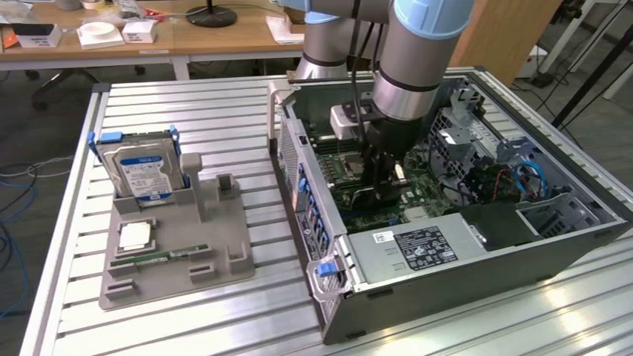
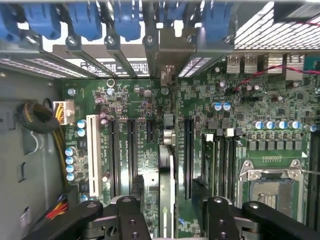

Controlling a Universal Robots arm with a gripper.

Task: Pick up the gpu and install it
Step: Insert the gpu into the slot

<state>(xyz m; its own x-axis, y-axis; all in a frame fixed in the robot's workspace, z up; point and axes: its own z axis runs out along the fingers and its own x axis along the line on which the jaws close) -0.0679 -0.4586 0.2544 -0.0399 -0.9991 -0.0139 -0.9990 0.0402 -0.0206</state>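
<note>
The gpu stands on edge on the green motherboard, seen from above as a thin strip. Its silver end bracket reaches the case's rear slot row. My gripper is open and straddles the card, with a black finger on one side and the other finger on the far side. Both stand a little apart from the card. In the exterior view the gripper reaches down into the open computer case, and it hides the card there.
A grey holder tray on the exterior view's left carries a blue-labelled hard drive, a CPU chip and a RAM stick. Inside the case are the power supply, blue slot latches, a CPU socket and cables.
</note>
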